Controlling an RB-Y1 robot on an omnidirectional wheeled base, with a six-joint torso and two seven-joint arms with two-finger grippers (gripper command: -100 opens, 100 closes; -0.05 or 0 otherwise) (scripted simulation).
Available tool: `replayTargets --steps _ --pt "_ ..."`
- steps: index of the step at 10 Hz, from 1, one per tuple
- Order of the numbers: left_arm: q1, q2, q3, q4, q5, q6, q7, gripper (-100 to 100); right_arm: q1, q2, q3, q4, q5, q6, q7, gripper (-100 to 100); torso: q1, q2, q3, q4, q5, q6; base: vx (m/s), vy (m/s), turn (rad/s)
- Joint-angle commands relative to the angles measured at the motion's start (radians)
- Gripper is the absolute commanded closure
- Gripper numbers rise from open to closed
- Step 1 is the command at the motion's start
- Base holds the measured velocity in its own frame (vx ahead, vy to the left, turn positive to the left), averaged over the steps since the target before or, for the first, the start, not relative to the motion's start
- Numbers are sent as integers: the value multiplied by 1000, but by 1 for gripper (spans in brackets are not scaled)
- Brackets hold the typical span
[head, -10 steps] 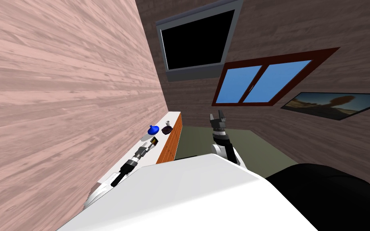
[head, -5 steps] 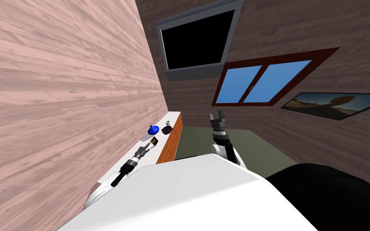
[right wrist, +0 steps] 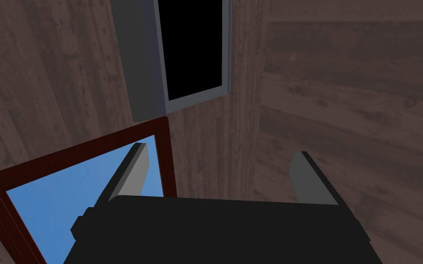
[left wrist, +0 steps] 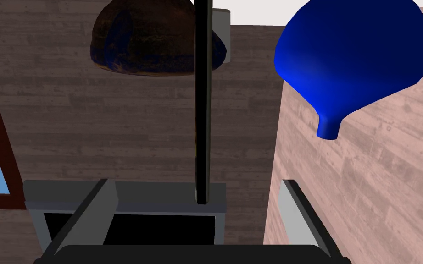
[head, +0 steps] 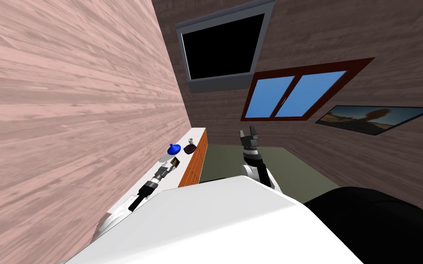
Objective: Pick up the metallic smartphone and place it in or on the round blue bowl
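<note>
Fingers of the left gripper [left wrist: 198,183] are standing open, 1 either side of the thin dark smartphone [left wrist: 201,114], not touching it, just beside the smooth round blue bowl [left wrist: 353,55]. Near that bowl a dull brown bowl [left wrist: 155,41] is sitting. Well apart from it, the right gripper [right wrist: 219,156] is hanging open.

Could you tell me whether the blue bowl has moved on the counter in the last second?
No. The blue bowl keeps its place beside the dark bowl on the white counter; the slight shift of the head view is my own move.
</note>
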Motion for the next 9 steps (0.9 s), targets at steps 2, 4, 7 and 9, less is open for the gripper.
replayTargets --steps 2,4,7,9 --pt "0 0 0 0 0 0 0 100 0 0 0 0 0 0 0 0 0 0 0 0 0 0 0 0 0" --pt "0 0 0 0 0 0 0 100 0 0 0 0 0 0 0 0 0 0 0 0 0 0 0 0 0" --pt "0 0 0 0 0 0 0 100 0 0 0 0 0 0 0 0 0 0 0 0 0 0 0 0 0" --pt "-19 32 -2 -6 2 20 35 100 0 0 0 0 0 0 0 0 0 0 0 0 0 0 5 -38 -43"
